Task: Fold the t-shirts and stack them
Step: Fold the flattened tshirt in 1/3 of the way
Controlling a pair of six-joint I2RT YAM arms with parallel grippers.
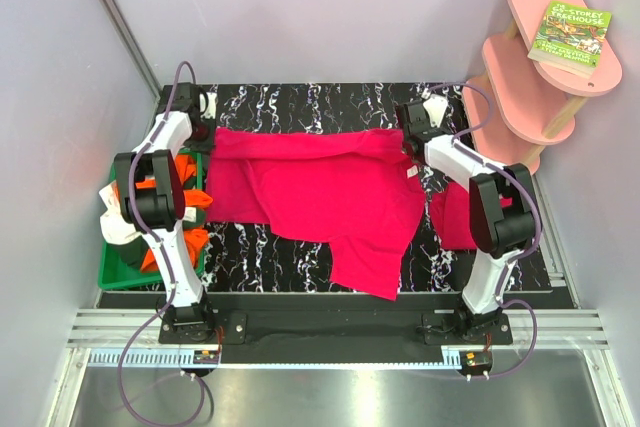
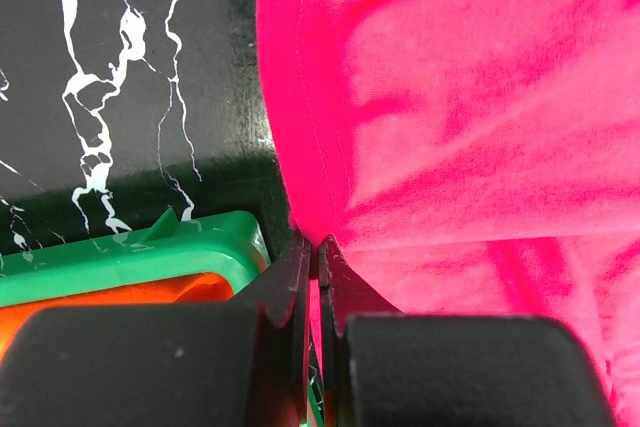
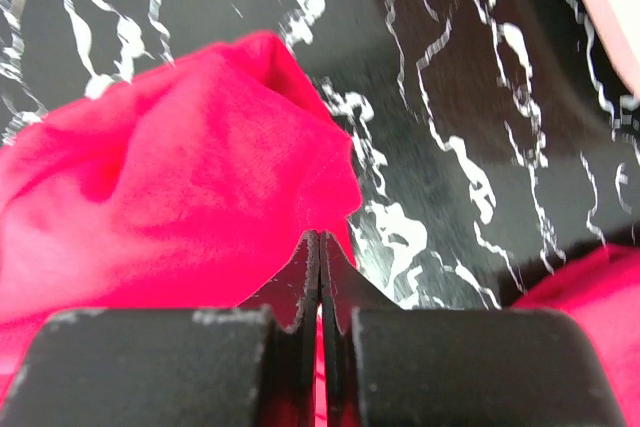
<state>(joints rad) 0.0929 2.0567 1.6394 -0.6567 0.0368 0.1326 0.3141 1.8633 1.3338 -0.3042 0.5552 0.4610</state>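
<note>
- The black marbled table [image 1: 300,107] runs rightward from the green tray [image 1: 112,275]; its far strip and its near strip lie bare, and grey walls close in on both sides
- The crimson-pink t-shirt [image 1: 320,197] lies spread just right of the tray, over the table's middle; its far edge is pulled straight and taut, the body is creased, and one flap reaches toward the near edge
- A pink shelf [image 1: 530,87] stands far right of the tray, past the table's far corner, with a book [image 1: 570,37] on top
- A second crimson-pink shirt [image 1: 452,219] lies folded well right of the tray, under my right arm
- Inside the tray an orange shirt [image 1: 192,197] and a white shirt [image 1: 115,227] lie crumpled
- My left claw [image 2: 318,247], just past the tray's far corner, is pinched tight on the spread shirt's hem
- My right claw [image 3: 320,239], well right of the tray, is pinched tight on that shirt's other far corner
</note>
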